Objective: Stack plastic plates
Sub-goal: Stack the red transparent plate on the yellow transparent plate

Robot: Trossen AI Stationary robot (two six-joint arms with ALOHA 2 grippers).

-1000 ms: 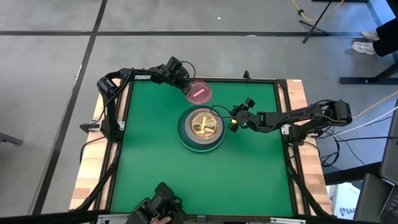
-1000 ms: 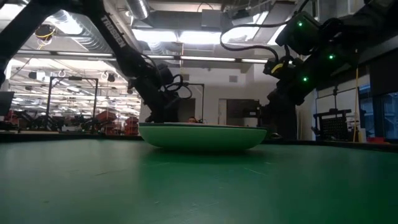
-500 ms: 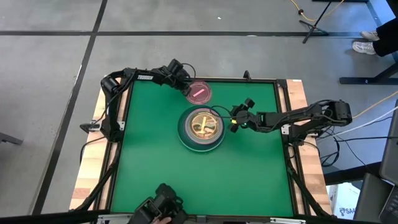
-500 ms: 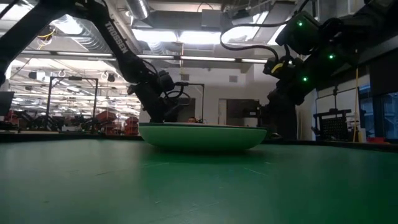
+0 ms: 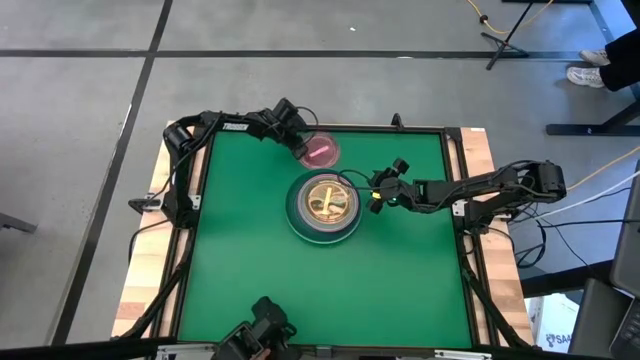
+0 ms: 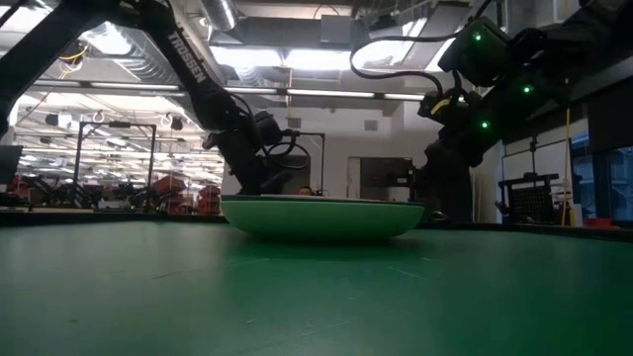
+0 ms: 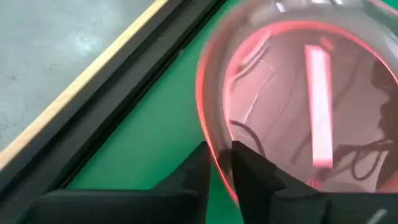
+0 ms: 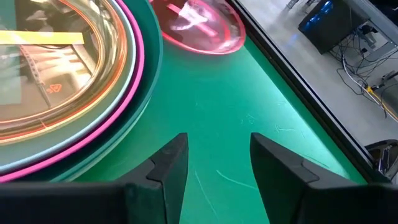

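Pink and see-through, the small plate (image 5: 320, 152) sits near the far edge of the green table (image 5: 250, 270), pinched at its rim by the left gripper (image 5: 297, 143). In the left wrist view the two fingers (image 7: 200, 163) stand narrow, with the plate's (image 7: 298, 112) edge caught between them. One side of it looks raised, though how far off the cloth I cannot tell.

The stack (image 5: 325, 204) lies at the table's middle: an amber plate (image 5: 327, 198) on top, with pink, pale and dark green rims showing beneath it. From the held plate the stack lies toward the near edge, close by; the right wrist view shows no strip of green between the two. So the coming move is likely a short carry straight over the amber plate.

The right gripper (image 5: 377, 189) waits just beside the stack's right side, fingers (image 8: 166, 163) apart and gripping nothing, farther from the small plate than the left.
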